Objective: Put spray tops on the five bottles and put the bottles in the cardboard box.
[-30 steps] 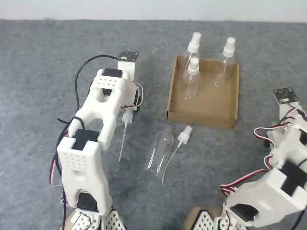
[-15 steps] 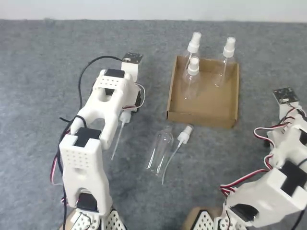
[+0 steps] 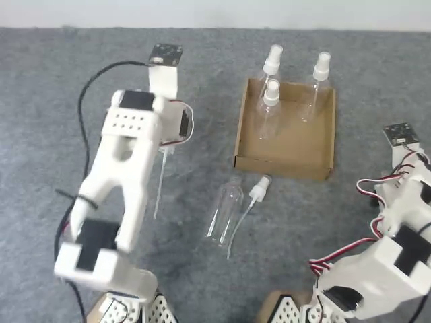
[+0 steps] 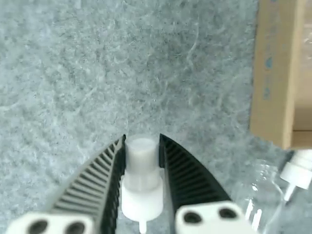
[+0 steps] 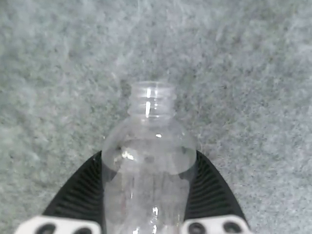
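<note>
- Three of five done: capped bottle A (image 3: 268, 118), capped bottle B (image 3: 274, 60) and capped bottle C (image 3: 313, 94) lie in the cardboard box (image 3: 283, 165). B and C poke over its 12 o'clock rim.
- Left tool (image 4: 142, 141) is closed narrow on a spray top (image 4: 142, 178), dip tube hanging, at 9 o'clock from the box.
- Right tool (image 5: 148, 161) grips an open-necked bottle (image 5: 148, 122) around its body, no top fitted.
- Loose uncapped bottle (image 3: 225, 208) lies on the grey surface (image 3: 54, 101) at 7 o'clock from the box, with a loose spray top (image 3: 259, 188) just beside it.
- Left to do, as I judge it: cap both open bottles, then box them.
</note>
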Controlling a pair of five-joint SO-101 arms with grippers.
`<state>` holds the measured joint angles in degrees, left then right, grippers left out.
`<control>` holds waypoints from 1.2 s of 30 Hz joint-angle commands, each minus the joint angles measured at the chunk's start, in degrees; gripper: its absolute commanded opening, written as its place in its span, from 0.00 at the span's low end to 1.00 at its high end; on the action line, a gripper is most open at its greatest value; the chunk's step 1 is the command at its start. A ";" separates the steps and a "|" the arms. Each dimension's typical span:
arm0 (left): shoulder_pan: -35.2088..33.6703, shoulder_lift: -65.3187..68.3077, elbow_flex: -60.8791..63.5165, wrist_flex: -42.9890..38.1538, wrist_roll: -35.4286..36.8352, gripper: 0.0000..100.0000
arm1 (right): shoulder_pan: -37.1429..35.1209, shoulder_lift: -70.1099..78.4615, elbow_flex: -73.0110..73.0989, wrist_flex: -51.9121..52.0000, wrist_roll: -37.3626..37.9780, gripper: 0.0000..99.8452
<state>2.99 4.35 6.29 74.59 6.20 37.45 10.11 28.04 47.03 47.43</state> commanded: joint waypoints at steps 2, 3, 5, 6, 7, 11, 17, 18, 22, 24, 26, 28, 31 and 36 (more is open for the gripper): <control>-0.97 -16.18 13.49 -8.00 0.79 0.01 | 1.36 -0.57 0.53 -0.04 0.88 0.01; -1.32 -18.29 16.40 -9.58 0.53 0.01 | 1.36 -0.57 0.53 -0.04 0.79 0.01; -2.29 -22.68 21.93 -12.75 -0.44 0.01 | 1.36 -0.57 0.53 -0.04 0.70 0.01; -3.08 -24.70 24.48 -14.24 -1.23 0.01 | 1.36 -0.57 0.53 -0.04 0.62 0.01; -3.96 -26.55 26.86 -15.74 -1.67 0.01 | 1.36 -0.57 0.53 -0.04 0.62 0.01; -7.91 -32.70 34.51 -20.92 -2.73 0.01 | 1.36 -0.57 0.18 0.84 0.62 0.08; -8.18 -36.22 43.56 -26.46 -3.08 0.01 | 0.22 -0.75 -0.70 3.82 0.62 0.23; -8.18 -36.31 44.53 -27.34 -3.08 0.01 | 0.04 -0.75 -1.49 4.97 0.53 0.24; -8.53 -36.40 46.02 -28.31 -3.08 0.01 | -1.89 -0.66 -7.91 13.05 0.53 0.26; -8.44 -36.31 46.11 -28.31 -3.08 0.01 | -3.03 -0.66 -11.87 17.45 0.53 0.26; -8.62 -36.04 46.11 -28.48 -3.08 0.01 | -3.91 -0.66 -16.18 21.58 0.53 0.26; -8.62 -36.04 46.20 -28.48 -3.08 0.01 | -4.62 -0.48 -20.31 25.10 0.53 0.26; -8.62 -36.04 46.20 -28.48 -3.08 0.01 | -5.58 -0.04 -24.44 29.58 0.88 0.26; -8.62 -36.04 46.20 -28.48 -3.08 0.01 | -5.93 0.04 -24.62 30.46 0.97 0.26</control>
<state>-5.27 -29.41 52.79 47.69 3.38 32.18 10.37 6.77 76.57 47.60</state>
